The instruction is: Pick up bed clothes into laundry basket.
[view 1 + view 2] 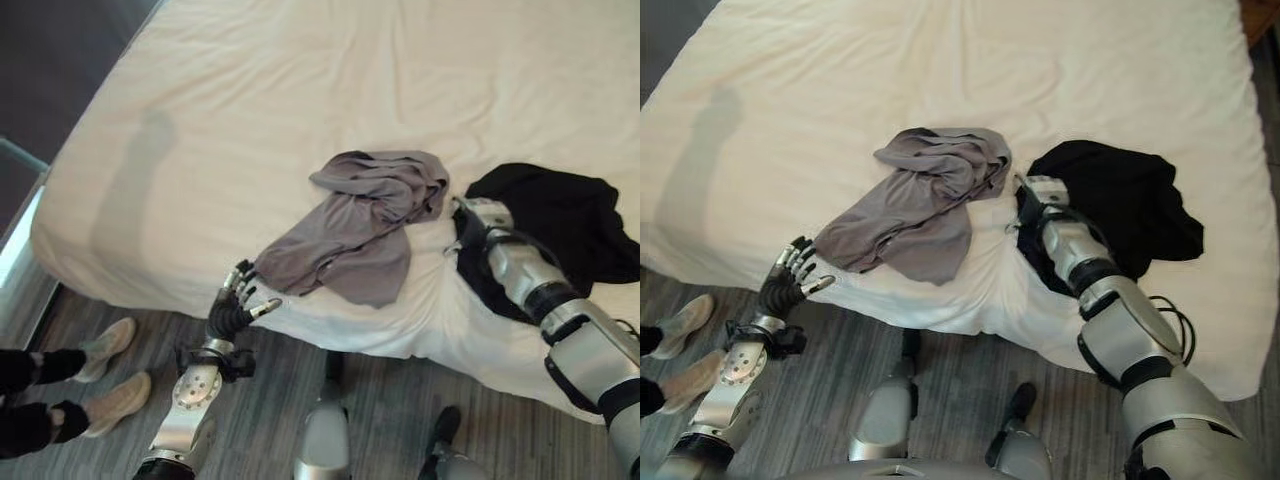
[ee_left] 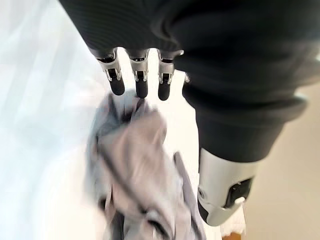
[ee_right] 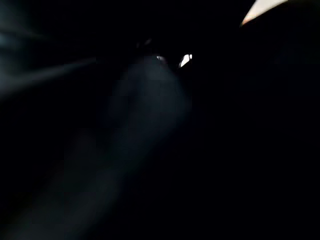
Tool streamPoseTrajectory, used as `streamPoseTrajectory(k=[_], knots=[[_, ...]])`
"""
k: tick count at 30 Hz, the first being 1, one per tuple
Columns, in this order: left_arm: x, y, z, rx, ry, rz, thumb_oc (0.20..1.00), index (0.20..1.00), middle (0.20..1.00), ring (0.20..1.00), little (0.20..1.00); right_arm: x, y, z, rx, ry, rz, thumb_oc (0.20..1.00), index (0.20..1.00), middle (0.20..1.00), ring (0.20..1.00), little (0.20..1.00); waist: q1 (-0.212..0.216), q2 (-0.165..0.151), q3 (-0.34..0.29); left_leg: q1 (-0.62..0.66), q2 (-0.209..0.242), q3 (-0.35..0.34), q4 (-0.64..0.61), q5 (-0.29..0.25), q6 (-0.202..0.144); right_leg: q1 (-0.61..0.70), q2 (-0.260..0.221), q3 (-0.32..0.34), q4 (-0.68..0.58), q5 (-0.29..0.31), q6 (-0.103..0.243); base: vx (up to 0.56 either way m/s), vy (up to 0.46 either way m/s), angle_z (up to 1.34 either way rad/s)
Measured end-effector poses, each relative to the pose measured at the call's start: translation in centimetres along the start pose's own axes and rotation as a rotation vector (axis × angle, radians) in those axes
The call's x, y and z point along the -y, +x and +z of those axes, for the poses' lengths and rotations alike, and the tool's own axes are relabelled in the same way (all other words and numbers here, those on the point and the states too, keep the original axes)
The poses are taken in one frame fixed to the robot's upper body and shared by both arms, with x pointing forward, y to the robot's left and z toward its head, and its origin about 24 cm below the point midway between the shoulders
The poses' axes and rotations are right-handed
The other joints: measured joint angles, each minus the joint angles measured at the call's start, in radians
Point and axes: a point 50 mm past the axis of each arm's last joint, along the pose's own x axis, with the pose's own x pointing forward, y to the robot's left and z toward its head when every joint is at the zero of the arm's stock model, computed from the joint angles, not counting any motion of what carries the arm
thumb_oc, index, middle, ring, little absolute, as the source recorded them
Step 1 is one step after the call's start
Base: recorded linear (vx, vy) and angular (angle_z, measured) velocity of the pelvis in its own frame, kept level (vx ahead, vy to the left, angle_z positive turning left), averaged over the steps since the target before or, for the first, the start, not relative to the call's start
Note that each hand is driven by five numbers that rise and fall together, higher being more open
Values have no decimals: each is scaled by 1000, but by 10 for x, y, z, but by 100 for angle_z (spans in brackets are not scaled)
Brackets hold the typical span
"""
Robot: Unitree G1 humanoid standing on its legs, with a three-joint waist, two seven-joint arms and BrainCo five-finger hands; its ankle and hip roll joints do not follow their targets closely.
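Left hand (image 1: 238, 300) lower left, fingers loosely spread, just beside grey cloth (image 1: 360, 225) mid-frame on bed (image 1: 250, 110) | right hand (image 1: 478, 215) at black cloth (image 1: 560, 220), grip unreadable | step: reaching | next: close on grey corner; basket location unknown

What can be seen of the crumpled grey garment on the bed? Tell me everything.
The crumpled grey garment looks like soft, thin fabric, bunched into folds at its far end and spread flatter toward the bed's near edge. It lies on the white sheet, beside the black clothing. The left hand, fingers relaxed, sits at its near corner.
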Motion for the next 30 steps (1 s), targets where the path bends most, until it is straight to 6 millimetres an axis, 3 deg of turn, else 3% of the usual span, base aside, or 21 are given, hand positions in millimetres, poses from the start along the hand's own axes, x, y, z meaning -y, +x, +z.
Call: streamPoseTrajectory(k=[5, 20, 24, 30], knots=[[-5, -2, 0, -5, -24, 12, 1000, 1000, 1000, 1000, 1000, 19, 3, 4, 42, -4, -64, 1000, 1000, 1000, 1000, 1000, -6, -2, 25, 7, 1, 19, 0, 6, 4, -4, 0, 15, 2, 3, 2, -7, 1, -7], [-8, 2, 7, 20, -20, -9, 1000, 1000, 1000, 1000, 1000, 51, 7, -20, -20, -5, -135, 1000, 1000, 1000, 1000, 1000, -26, 4, 75, 2, 2, 30, 0, 8, 6, -15, -2, 21, 4, 7, 2, -10, -3, 0], [-10, 2, 8, 24, -7, -14, 1000, 1000, 1000, 1000, 1000, 55, 5, -37, -79, 12, -145, 1000, 1000, 1000, 1000, 1000, -26, 7, 77, 2, 1, 34, 0, 8, 6, -16, -4, 23, 4, 7, 3, 0, 0, 0], [-13, 3, 11, 29, 3, -19, 1000, 1000, 1000, 1000, 1000, 62, -5, -77, -203, -40, -138, 1000, 1000, 1000, 1000, 1000, -29, 8, 78, 5, 0, 43, 0, 8, 6, -16, -6, 27, 5, 8, 3, 0, 0, 0]])
